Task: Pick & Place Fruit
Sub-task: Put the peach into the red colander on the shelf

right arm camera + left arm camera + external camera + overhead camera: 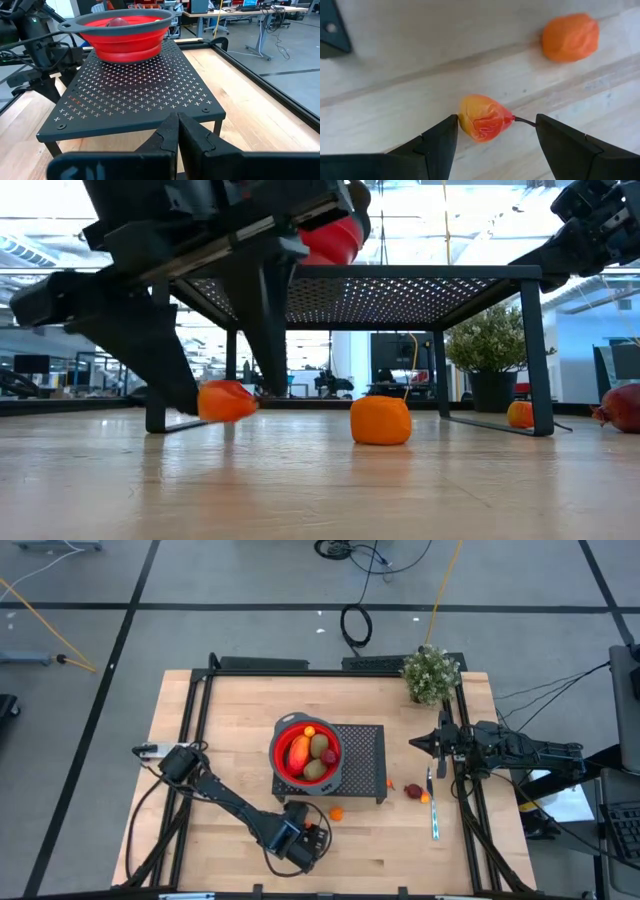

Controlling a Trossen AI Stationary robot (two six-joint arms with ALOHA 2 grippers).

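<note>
Left wrist view: left tool (495, 145) open astride orange-red fruit (484, 118), orange ball (570, 37) near; right tool (177, 132) shut

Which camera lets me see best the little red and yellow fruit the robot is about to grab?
The left wrist view: the red-yellow fruit sits large between the left gripper's open fingers. The low view shows it from the side, beside the arm. The high view hides it under the gripper. The right wrist view misses it.
</note>
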